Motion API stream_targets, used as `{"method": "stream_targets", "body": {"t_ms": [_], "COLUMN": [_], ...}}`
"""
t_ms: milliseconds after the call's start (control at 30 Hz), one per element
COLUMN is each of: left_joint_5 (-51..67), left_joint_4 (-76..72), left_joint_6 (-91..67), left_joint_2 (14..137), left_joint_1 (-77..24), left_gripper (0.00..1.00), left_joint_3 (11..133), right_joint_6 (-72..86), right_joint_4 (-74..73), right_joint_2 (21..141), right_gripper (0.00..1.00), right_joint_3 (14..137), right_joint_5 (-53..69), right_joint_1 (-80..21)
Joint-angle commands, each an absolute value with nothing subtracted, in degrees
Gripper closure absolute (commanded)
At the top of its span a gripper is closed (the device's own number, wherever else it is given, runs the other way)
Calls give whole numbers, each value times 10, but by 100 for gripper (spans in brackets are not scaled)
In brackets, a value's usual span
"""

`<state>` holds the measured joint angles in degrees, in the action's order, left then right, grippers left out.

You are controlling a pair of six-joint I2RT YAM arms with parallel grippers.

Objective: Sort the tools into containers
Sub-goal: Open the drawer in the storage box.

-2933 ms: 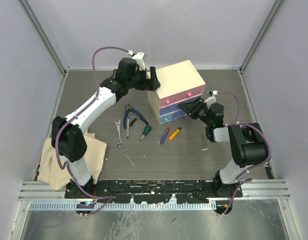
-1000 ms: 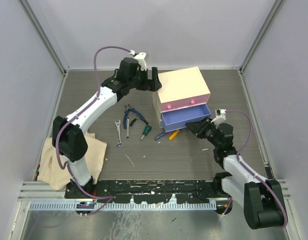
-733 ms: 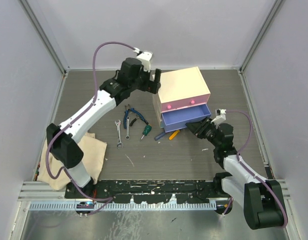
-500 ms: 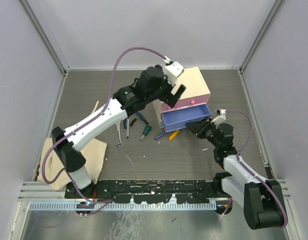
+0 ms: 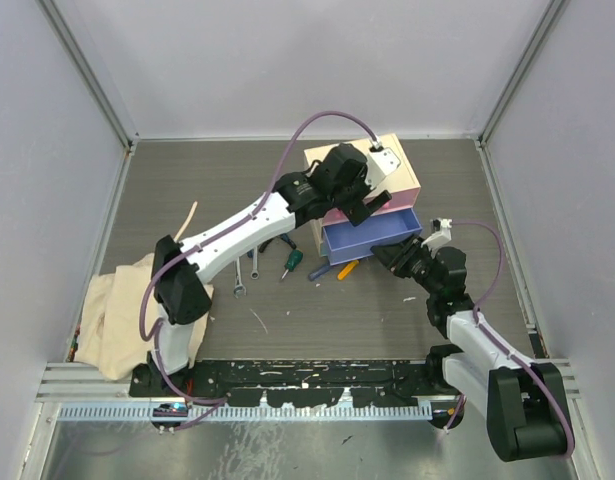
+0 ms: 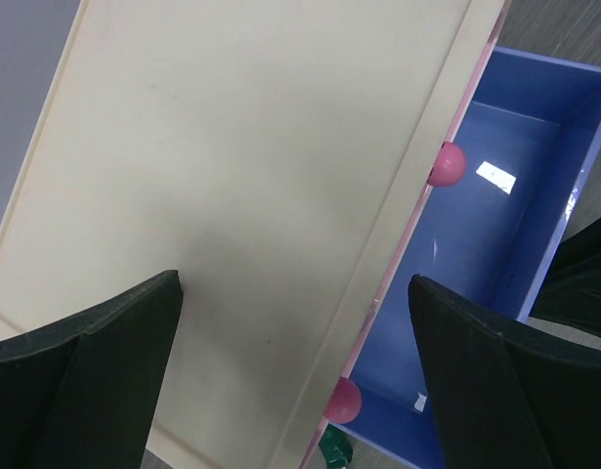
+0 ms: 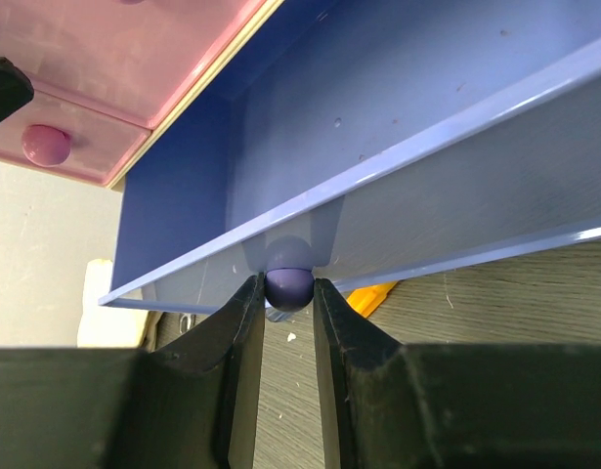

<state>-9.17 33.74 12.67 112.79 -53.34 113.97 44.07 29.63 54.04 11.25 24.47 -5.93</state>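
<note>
One drawer (image 5: 372,236), the purple, stands pulled out and empty; right tool (image 7: 287,293) clenched on its knob (image 7: 288,283), left tool (image 6: 292,283) spread wide, grasping nothing, over the chest (image 6: 232,147). No tools (image 5: 290,262) stowed yet: all seen lie on the worktop (image 5: 317,320) beside the chest.

A grey wood-grain bench (image 5: 187,180) is seen. A cream chest (image 5: 319,160) is set toward its far middle. Just in front of it, two wrenches (image 5: 254,265), a green screwdriver (image 5: 290,262) and an orange screwdriver (image 5: 348,268) are laid. A beige cloth (image 5: 112,312) is bunched at the near left, with a pale stick (image 5: 190,220) beyond it.
</note>
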Motion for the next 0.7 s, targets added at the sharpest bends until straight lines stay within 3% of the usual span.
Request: {"method": "stream_targets", "body": {"t_ms": [0, 667], "left_joint_5": [-120, -187], "left_joint_4": [340, 420], "left_joint_6": [141, 97], "left_joint_2": [1134, 1232], "left_joint_1": [-538, -538], "left_gripper": [1, 1], "left_joint_3": [1179, 1312], "right_joint_6": [422, 424], "right_joint_4": [237, 125], "right_joint_2": [530, 430], "right_gripper": [80, 81], "right_joint_3": [96, 41], "right_joint_5": [245, 239], "right_joint_1": [-60, -61]}}
